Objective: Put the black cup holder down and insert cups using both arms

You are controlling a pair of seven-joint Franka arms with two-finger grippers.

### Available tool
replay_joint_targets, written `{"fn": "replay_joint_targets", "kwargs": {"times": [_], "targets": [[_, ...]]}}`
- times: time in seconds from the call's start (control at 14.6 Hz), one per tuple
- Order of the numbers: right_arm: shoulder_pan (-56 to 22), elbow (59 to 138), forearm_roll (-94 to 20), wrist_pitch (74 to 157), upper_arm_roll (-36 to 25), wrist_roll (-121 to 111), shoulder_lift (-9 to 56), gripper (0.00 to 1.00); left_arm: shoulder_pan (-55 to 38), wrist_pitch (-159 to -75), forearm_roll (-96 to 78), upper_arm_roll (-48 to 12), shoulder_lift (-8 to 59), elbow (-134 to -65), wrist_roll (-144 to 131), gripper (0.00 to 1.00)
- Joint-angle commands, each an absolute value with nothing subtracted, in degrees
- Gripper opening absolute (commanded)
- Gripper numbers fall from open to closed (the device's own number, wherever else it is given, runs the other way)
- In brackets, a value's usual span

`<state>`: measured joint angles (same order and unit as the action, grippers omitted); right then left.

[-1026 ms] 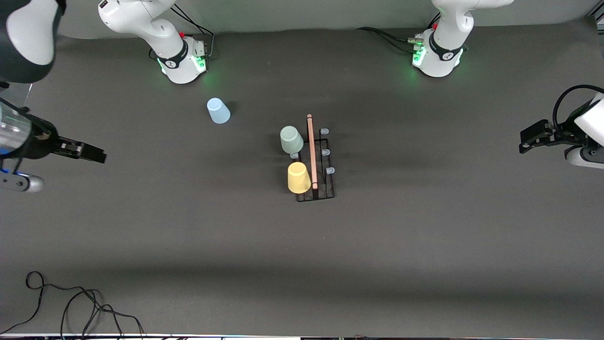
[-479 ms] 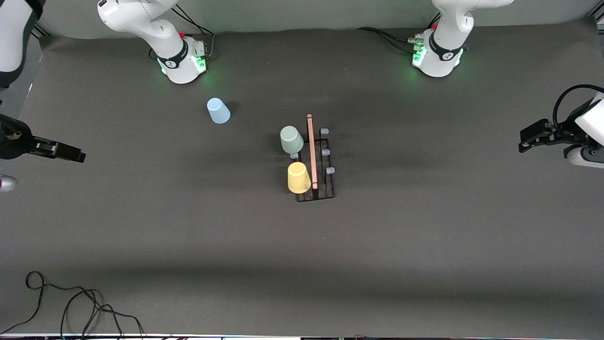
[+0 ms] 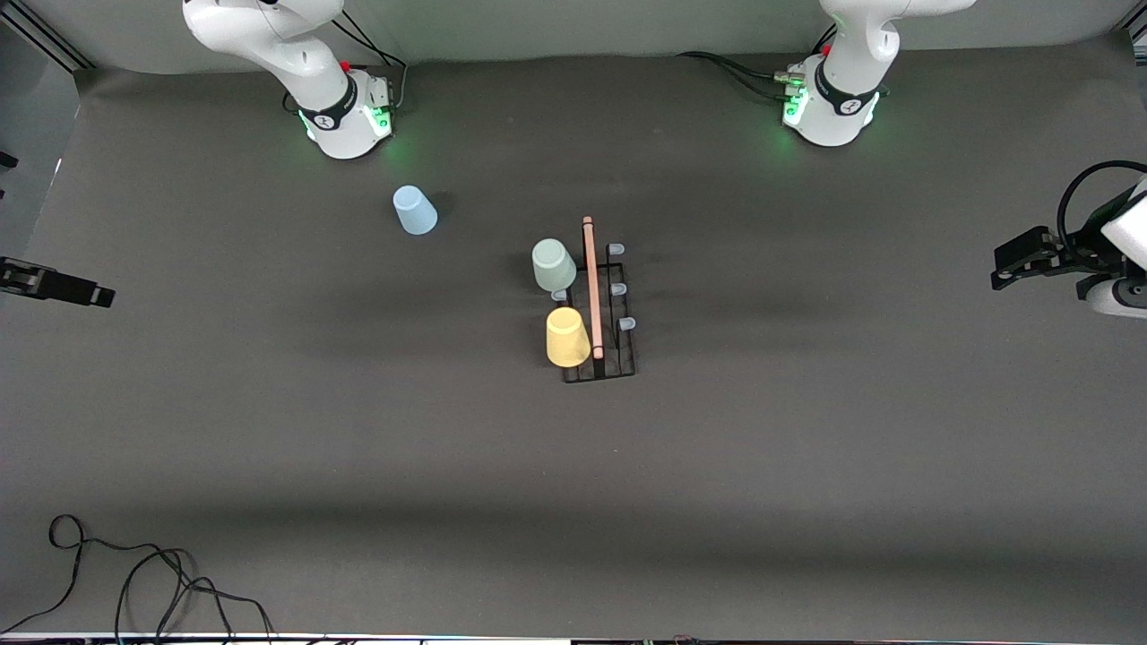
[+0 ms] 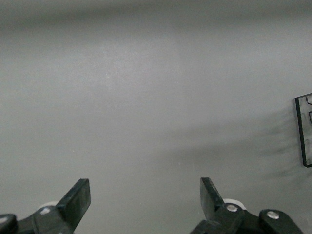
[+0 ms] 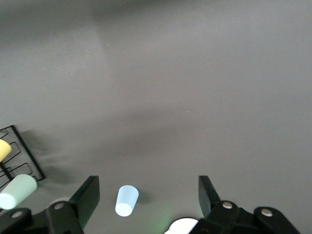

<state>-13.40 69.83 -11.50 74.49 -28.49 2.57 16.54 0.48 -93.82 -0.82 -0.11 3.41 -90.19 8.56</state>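
Note:
The black cup holder (image 3: 609,309) stands mid-table, its wooden rod handle (image 3: 591,287) along the middle. The grey-green cup (image 3: 553,265) and the yellow cup (image 3: 567,337) sit upside down on its pegs on the side toward the right arm's end. The light blue cup (image 3: 414,210) stands upside down on the table near the right arm's base. My right gripper (image 3: 97,295) is open and empty at the right arm's end of the table; its wrist view shows the blue cup (image 5: 126,200) far below. My left gripper (image 3: 1005,262) is open and empty at the left arm's end.
Three bare pale-tipped pegs (image 3: 618,288) stand on the holder's side toward the left arm's end. A loose black cable (image 3: 134,582) lies near the front edge at the right arm's end. The holder's corner (image 4: 303,131) shows in the left wrist view.
The right arm has drawn back toward its end of the table, and most of it has left the front view. The left gripper has shifted slightly outward. Cups and holder have not moved.

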Motion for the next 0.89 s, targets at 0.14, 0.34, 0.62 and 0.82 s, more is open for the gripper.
{"fn": "replay_joint_targets", "kwargs": {"times": [0.14, 0.34, 0.62, 0.82], "targets": [[-1.79, 73.64, -6.51, 76.89, -12.87, 1.85, 11.88, 0.91, 0.53, -92.64, -1.49, -0.09, 2.55, -90.00, 8.08, 1.00], [3.51, 83.81, -3.52, 83.30, -5.81, 1.32, 5.12, 0.91, 0.44, -92.90, -1.49, -0.09, 2.72, -90.00, 8.09, 1.00], [1.24, 88.59, 0.51, 88.33, -5.80, -5.27, 2.20, 0.91, 0.44, -93.25, -1.49, -0.09, 2.81, -90.00, 8.00, 1.00], [0.96, 88.51, 0.97, 88.51, -5.71, -4.75, 2.28, 0.91, 0.44, -93.43, -1.41, -0.09, 2.73, -90.00, 7.82, 1.00]]}}
